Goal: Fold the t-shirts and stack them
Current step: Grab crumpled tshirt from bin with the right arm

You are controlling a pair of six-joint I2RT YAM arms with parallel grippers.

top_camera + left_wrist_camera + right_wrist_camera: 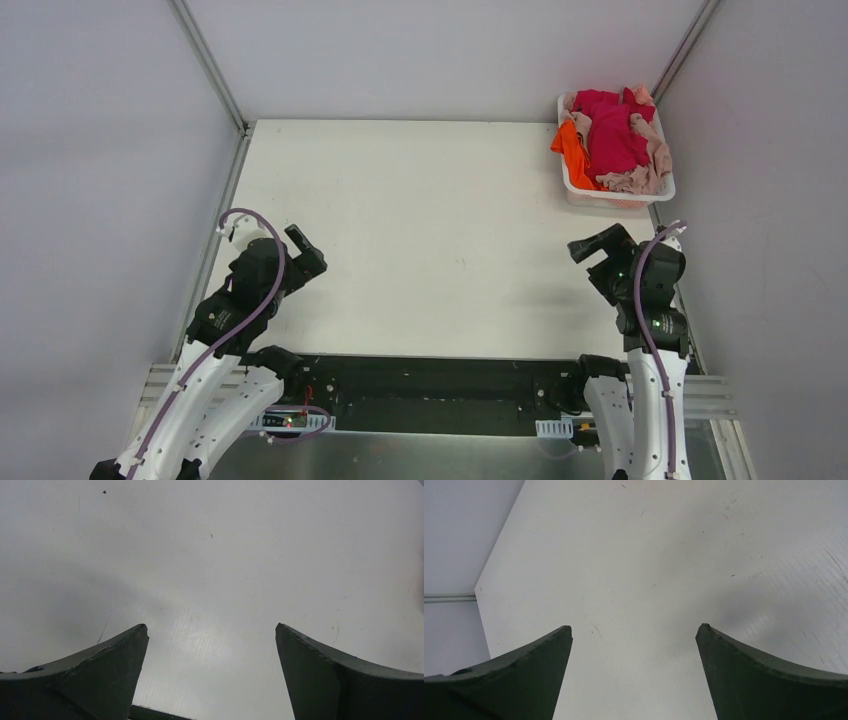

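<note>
The t-shirts lie crumpled in a white basket [571, 185] at the table's far right corner: a crimson red one [612, 135] on top, a bright orange one [572, 150] hanging over the left rim, pinkish-beige ones [640, 180] around them. My left gripper [308, 252] hovers near the front left, open, with only bare table between its fingers [115, 670]. My right gripper [590, 248] sits near the front right, a short way in front of the basket, also open and empty, its fingers [744, 675] framing bare table.
The white table [430, 230] is walled by grey panels on the left, back and right. Aluminium posts [210, 65] stand at the back corners. A black rail [430, 385] with both arm bases runs along the near edge.
</note>
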